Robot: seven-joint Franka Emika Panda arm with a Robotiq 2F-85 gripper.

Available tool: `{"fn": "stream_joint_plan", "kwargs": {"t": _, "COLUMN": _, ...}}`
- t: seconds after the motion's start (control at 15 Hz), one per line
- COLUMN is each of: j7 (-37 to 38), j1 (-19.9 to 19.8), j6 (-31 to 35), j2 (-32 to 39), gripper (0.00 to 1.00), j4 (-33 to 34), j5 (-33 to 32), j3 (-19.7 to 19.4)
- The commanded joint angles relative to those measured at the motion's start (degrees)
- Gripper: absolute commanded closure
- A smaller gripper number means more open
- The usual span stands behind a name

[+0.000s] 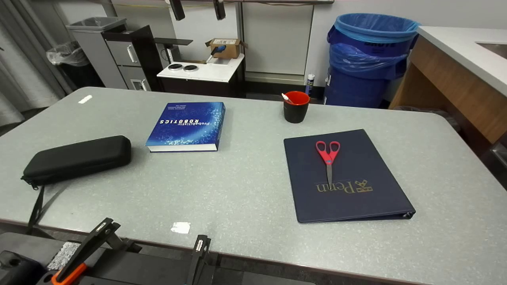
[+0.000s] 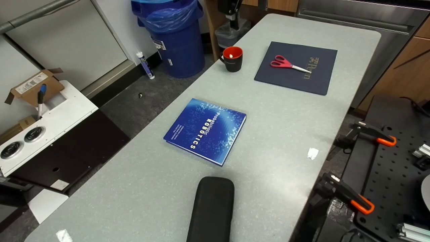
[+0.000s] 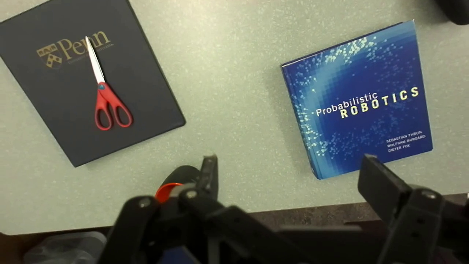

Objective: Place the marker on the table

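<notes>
The marker (image 1: 286, 98) leans in a black mug with a red inside (image 1: 296, 113); only its pale end shows above the rim. In an exterior view a small pale tip of the marker (image 2: 231, 56) shows inside the mug (image 2: 233, 64). In the wrist view the mug (image 3: 183, 174) is partly hidden behind a finger. The mug stands on the light grey-green table (image 1: 245, 186), near its edge. My gripper (image 3: 289, 157) is open with nothing between its fingers. It hangs high above the table; its fingertips also show at the top of an exterior view (image 1: 198, 11).
A navy folder (image 1: 348, 206) with red-handled scissors (image 1: 328, 154) on it lies near the mug. A blue book (image 1: 186, 126) and a black case (image 1: 79, 158) lie farther along the table. Clamps (image 2: 349, 193) grip one table edge. A blue bin (image 1: 356, 79) stands beyond.
</notes>
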Motion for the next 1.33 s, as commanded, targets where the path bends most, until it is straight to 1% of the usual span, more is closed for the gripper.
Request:
{"fn": "stream_joint_plan", "kwargs": {"t": 0.0, "j7": 4.8, "j1": 0.4, "j6": 1.6, "j2": 2.8, "gripper": 0.0, "j4": 1.7, "j5": -3.1, "j3": -0.2}}
{"fn": "stream_joint_plan", "kwargs": {"t": 0.07, "j7": 4.8, "j1": 0.3, "j6": 0.5, "j2": 5.4, "gripper": 0.0, "j4": 3.3, "j5": -4.1, "j3": -0.2}}
{"fn": "stream_joint_plan", "kwargs": {"t": 0.2, "j7": 10.0, "j1": -0.1, "j6": 1.6, "j2": 12.1, "gripper": 0.0, "j4": 6.6, "j5": -8.8, "j3": -0.9}}
{"fn": "stream_joint_plan", "kwargs": {"t": 0.33, "j7": 15.1, "j1": 0.4, "j6": 2.1, "j2": 18.5, "gripper": 0.0, "j4": 10.6, "j5": -13.7, "j3": -2.6}}
{"fn": "stream_joint_plan", "kwargs": {"t": 0.4, "j7": 17.1, "j1": 0.9, "j6": 1.7, "j2": 21.9, "gripper": 0.0, "j4": 13.2, "j5": -14.8, "j3": -3.8}}
{"fn": "stream_joint_plan", "kwargs": {"t": 0.47, "j7": 18.8, "j1": 1.4, "j6": 1.6, "j2": 25.4, "gripper": 0.0, "j4": 16.0, "j5": -15.4, "j3": -5.1}}
{"fn": "stream_joint_plan", "kwargs": {"t": 0.67, "j7": 24.0, "j1": 2.9, "j6": 0.7, "j2": 35.1, "gripper": 0.0, "j4": 25.2, "j5": -13.6, "j3": -8.7}}
{"fn": "stream_joint_plan", "kwargs": {"t": 0.73, "j7": 25.9, "j1": 3.4, "j6": 0.3, "j2": 37.3, "gripper": 0.0, "j4": 27.8, "j5": -13.2, "j3": -9.9}}
{"fn": "stream_joint_plan", "kwargs": {"t": 0.87, "j7": 25.9, "j1": 3.1, "j6": -1.6, "j2": 39.9, "gripper": 0.0, "j4": 31.2, "j5": -9.9, "j3": -10.4}}
{"fn": "stream_joint_plan", "kwargs": {"t": 0.93, "j7": 23.7, "j1": 3.3, "j6": 1.6, "j2": 36.3, "gripper": 0.0, "j4": 25.3, "j5": -11.3, "j3": -10.6}}
{"fn": "stream_joint_plan", "kwargs": {"t": 1.07, "j7": 24.1, "j1": 3.3, "j6": 1.2, "j2": 38.9, "gripper": 0.0, "j4": 28.3, "j5": -10.2, "j3": -11.0}}
{"fn": "stream_joint_plan", "kwargs": {"t": 1.27, "j7": 24.3, "j1": 3.3, "j6": 0.6, "j2": 39.4, "gripper": 0.0, "j4": 29.4, "j5": -10.1, "j3": -11.0}}
